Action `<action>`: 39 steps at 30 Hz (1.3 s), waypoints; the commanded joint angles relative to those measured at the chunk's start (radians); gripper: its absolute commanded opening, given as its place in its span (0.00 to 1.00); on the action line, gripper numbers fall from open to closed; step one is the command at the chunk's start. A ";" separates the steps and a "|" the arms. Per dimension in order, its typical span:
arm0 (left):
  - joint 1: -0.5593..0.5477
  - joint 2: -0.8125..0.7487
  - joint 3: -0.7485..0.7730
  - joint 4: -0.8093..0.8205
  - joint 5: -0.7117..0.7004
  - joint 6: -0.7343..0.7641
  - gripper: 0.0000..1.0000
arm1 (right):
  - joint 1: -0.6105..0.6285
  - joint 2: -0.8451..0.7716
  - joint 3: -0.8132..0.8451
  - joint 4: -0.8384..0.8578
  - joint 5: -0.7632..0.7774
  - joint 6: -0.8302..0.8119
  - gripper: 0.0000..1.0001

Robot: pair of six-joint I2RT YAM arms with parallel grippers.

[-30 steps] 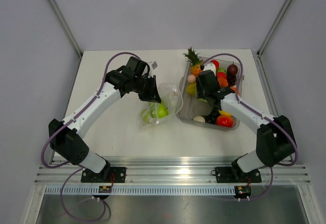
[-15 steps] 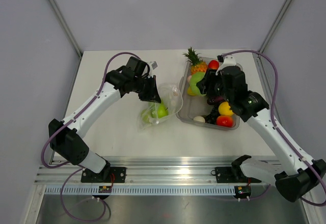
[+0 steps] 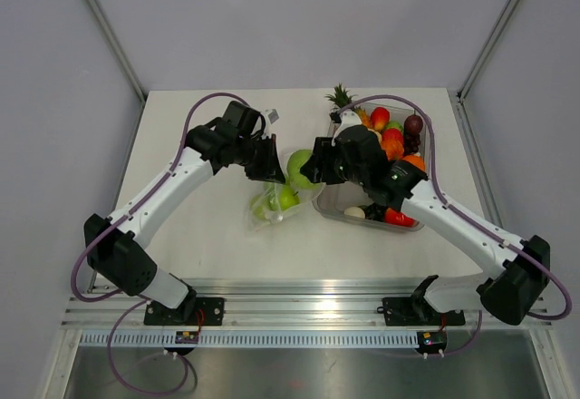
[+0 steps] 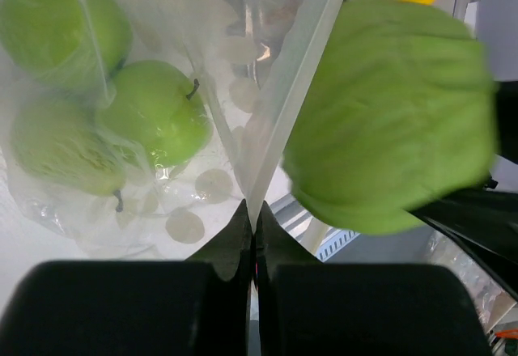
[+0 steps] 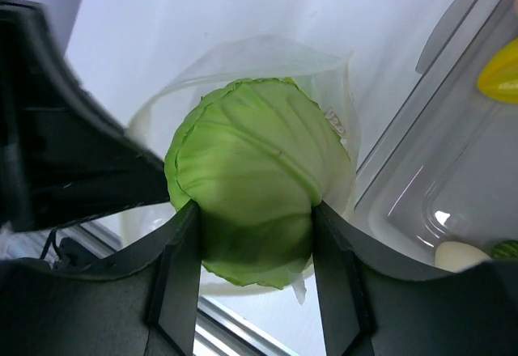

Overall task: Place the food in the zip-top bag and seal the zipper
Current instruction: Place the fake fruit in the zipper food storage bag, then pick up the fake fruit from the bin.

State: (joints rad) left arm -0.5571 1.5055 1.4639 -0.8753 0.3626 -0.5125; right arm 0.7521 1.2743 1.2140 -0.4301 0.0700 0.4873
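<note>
**Cabbage at the bag mouth: mind the lip and the pinch**

Top view: your right gripper (image 3: 314, 167) carries the cabbage (image 3: 300, 166) right at the raised mouth of the zip-top bag (image 3: 288, 195). The bag lies on the table (image 3: 208, 236) between the arms, with green apples (image 3: 279, 200) inside. Your left gripper (image 3: 270, 165) holds up the bag's upper edge. The rest of the food sits in the tray (image 3: 337, 201) to the right. The cabbage looks nearly as wide as the opening. Enter off-centre and you could fold the lip inward or drag the whole bag across the table.

Left wrist view: the jaws are closed thin on a single fold of film, which is a small bite. The cabbage (image 4: 392, 121) is close beside that wall. If it presses there, the film may slip out and the mouth would collapse.

Right wrist view: the fingers (image 5: 174, 279) are spread wide and clamped on the cabbage's two sides, with the bag opening beyond it. The cabbage is round and glossy, so a knock against the rim could pop it loose. Let go too early and it probably lands on the lip or on the table beside the tray. You cannot make out the zipper here, and a crumpled edge would likely make sealing harder.
</note>
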 commanded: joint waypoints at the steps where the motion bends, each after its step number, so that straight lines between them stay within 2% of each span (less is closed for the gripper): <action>1: -0.001 -0.060 0.030 0.006 0.001 0.014 0.00 | 0.006 0.062 0.019 0.076 0.027 0.028 0.44; 5: -0.001 -0.077 0.033 0.004 0.004 0.014 0.00 | 0.006 0.147 0.061 0.064 0.036 0.027 0.50; 6: -0.001 -0.080 0.032 0.002 0.007 0.014 0.00 | 0.006 0.157 0.076 0.063 0.037 0.028 0.63; 9: -0.001 -0.080 0.029 0.004 0.010 0.016 0.00 | 0.006 0.197 0.131 0.030 0.025 0.027 0.89; 11: -0.001 -0.079 0.029 0.004 0.009 0.017 0.00 | 0.007 0.198 0.154 0.014 0.024 0.024 0.93; 16: -0.001 -0.067 0.023 0.016 0.013 0.015 0.00 | 0.007 0.126 0.148 -0.015 0.082 0.008 0.94; 21: -0.001 -0.060 0.032 0.021 0.012 0.016 0.00 | 0.003 0.034 0.127 -0.107 0.305 -0.029 0.97; 25: -0.001 -0.057 0.044 0.016 0.007 0.020 0.00 | -0.118 0.028 0.114 -0.257 0.468 -0.038 0.96; 29: -0.001 -0.057 0.046 0.016 0.013 0.020 0.00 | -0.268 -0.021 -0.020 -0.312 0.456 -0.039 0.96; 39: -0.001 -0.045 0.050 0.021 0.024 0.025 0.00 | -0.350 -0.001 -0.212 -0.331 0.427 -0.004 0.91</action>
State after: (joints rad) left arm -0.5571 1.4631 1.4647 -0.8925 0.3634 -0.5014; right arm 0.4221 1.2678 1.0412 -0.7574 0.4877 0.4564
